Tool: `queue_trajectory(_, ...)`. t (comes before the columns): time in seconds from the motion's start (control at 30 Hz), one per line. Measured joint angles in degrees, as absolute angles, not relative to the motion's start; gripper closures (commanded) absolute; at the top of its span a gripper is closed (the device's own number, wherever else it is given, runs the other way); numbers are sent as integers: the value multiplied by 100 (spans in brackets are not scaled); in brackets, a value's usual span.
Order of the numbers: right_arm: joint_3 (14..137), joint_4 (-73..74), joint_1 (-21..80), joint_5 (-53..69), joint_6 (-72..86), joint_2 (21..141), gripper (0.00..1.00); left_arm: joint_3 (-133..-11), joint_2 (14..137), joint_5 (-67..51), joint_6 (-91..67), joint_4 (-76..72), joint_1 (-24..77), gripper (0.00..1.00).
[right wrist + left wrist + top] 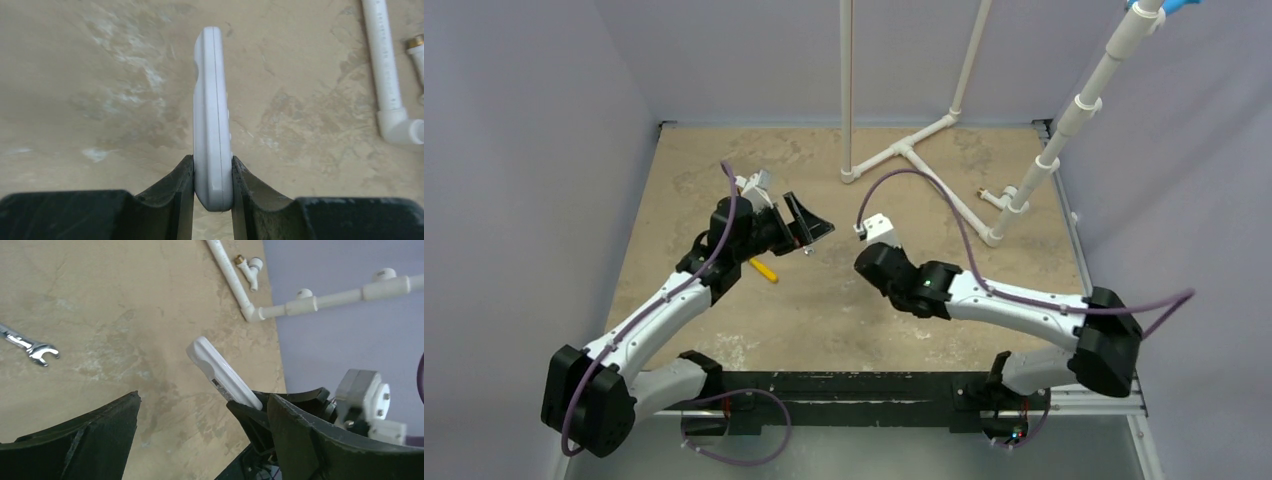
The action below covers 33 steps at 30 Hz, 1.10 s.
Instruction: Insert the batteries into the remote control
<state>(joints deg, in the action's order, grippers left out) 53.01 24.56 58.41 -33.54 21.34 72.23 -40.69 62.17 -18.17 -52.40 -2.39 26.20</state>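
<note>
Tan mottled table (844, 310), batteries not in view: right gripper (212, 165) clamps the remote control (212, 100) edgewise by one end, left gripper (809, 225) spread wide and empty; risk: so short a hold may let the handset pivot or slip under insertion pressure.

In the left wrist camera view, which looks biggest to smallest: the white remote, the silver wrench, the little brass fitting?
1. remote control, lower end hidden.
2. silver wrench, cut off at the frame edge.
3. brass fitting, also farthest away.
</note>
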Motion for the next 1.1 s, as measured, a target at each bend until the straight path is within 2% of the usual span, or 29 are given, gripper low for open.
queue_trajectory(0.27, 5638, 3841, 6619, -4978, 1898, 8903, 100, -4080, 5811, -1575, -4856, 727, 2156, 4)
queue_trajectory(0.43, 5865, 4191, 6984, -5376, 1903, 9502, 94, -4080, 5557, -1511, -4683, 991, 1894, 3)
queue_trajectory(0.63, 6134, 4427, 7207, -5721, 1920, 10217, 92, -3994, 5395, -1470, -4536, 1240, 1608, 2)
queue_trajectory(0.8, 6418, 4622, 7347, -5990, 1927, 10759, 85, -3938, 5356, -1470, -4519, 1326, 1535, 2)
queue_trajectory(1.1, 6593, 4689, 7669, -6200, 1929, 11513, 62, -3682, 5343, -1603, -4541, 1243, 1500, 2)
